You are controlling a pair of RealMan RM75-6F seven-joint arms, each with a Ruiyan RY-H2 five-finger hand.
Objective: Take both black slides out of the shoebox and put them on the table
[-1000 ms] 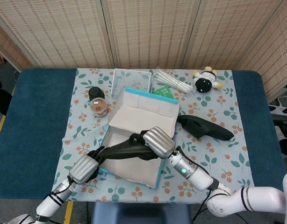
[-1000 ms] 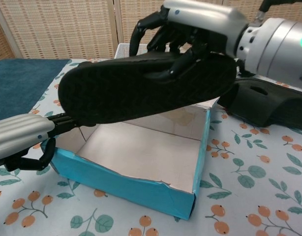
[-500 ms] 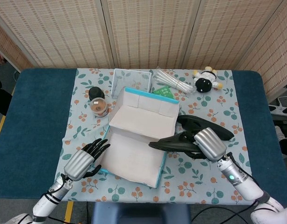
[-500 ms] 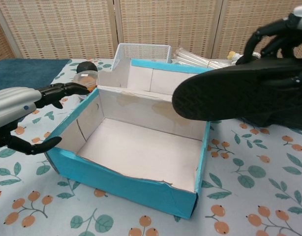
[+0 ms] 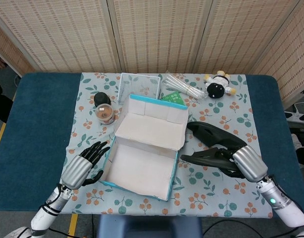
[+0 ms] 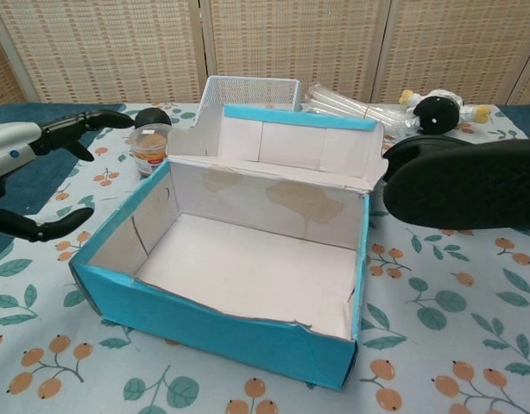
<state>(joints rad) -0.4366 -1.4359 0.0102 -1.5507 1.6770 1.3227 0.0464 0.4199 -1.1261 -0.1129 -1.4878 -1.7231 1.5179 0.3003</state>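
The blue shoebox (image 5: 123, 185) (image 6: 222, 332) stands open, its white inside bare. One black slide (image 5: 216, 134) lies on the cloth to the right of the box. My right hand (image 5: 247, 163) grips the second black slide (image 5: 204, 158) (image 6: 463, 185), holding it just right of the box and in front of the first slide. My left hand (image 5: 82, 167) (image 6: 32, 147) hovers at the box's left wall, fingers spread and holding nothing.
Behind the box stand a white wire basket (image 5: 137, 85), a bag of clear tubes (image 5: 184, 89), a green packet (image 5: 173, 97) and a black-and-white plush toy (image 5: 219, 85). A black lid (image 5: 102, 99) and a small brown jar (image 5: 105, 115) sit at the left rear.
My right hand has carried the second slide out of the box and rightward, lowering it beside the first slide. My left hand let go of it and drew back left of the box.
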